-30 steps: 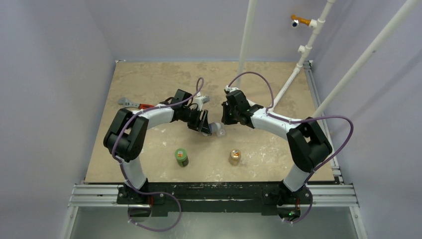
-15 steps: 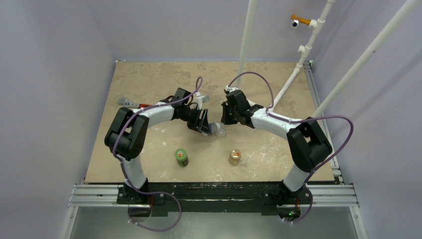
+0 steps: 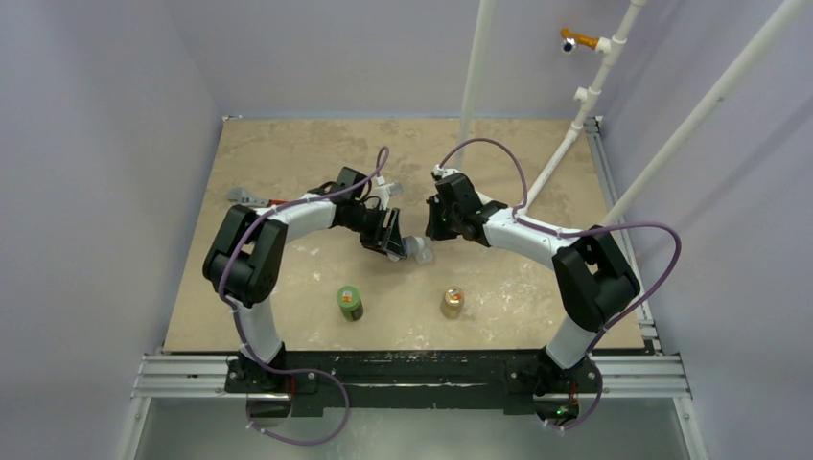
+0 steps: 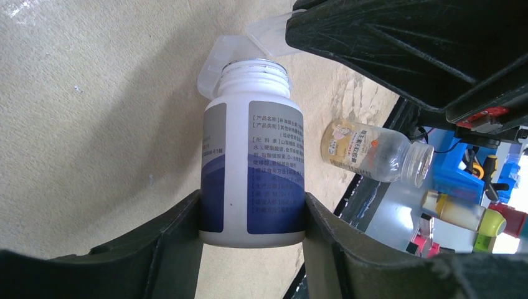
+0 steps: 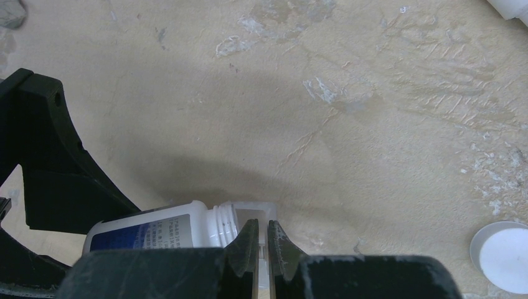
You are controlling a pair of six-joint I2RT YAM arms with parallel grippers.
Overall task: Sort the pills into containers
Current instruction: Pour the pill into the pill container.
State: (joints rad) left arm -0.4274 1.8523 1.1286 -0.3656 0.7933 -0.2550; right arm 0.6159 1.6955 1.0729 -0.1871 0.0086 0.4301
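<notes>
Left gripper [image 4: 252, 208]: fingers clamped on the lower body of a white plastic pill bottle with a blue-and-grey label [image 4: 252, 143], one finger per side. Cap is off and the threaded neck is bare. Bottle is tipped over toward level, mouth pointing right at the other arm.

Right gripper [image 5: 262, 232]: fingers pressed together with only a slit between them, and pale plastic shows in the slit. Reads as a pinch on a thin edge of the small clear rectangular plastic case [image 5: 254, 212]. In the left wrist view a clear flap of it runs straight under the right finger.

Case location: mid-table over the beige speckled tabletop [image 3: 288, 153], between the two grippers, right at the bottle mouth. Can't tell if neck and case touch, or whether the case sits on the table or is lifted off it.

Pills: too small to make out in any view. Insides of bottle and case not readable.

Rest of the table:
- green pill bottle [image 3: 349, 302], upright, near-left of the grippers, well apart from them
- tan-orange pill bottle with a yellow label [image 3: 452, 302], upright, near-right, level with the green one
- white round cap [image 5: 505, 256], flat on the table, off to one side of the right gripper, apart from the case
- grey metal tool with a red handle [image 3: 251, 199], far-left, partly hidden behind the left arm

Both arms are bent inward, wrists facing each other over the table centre.
</notes>
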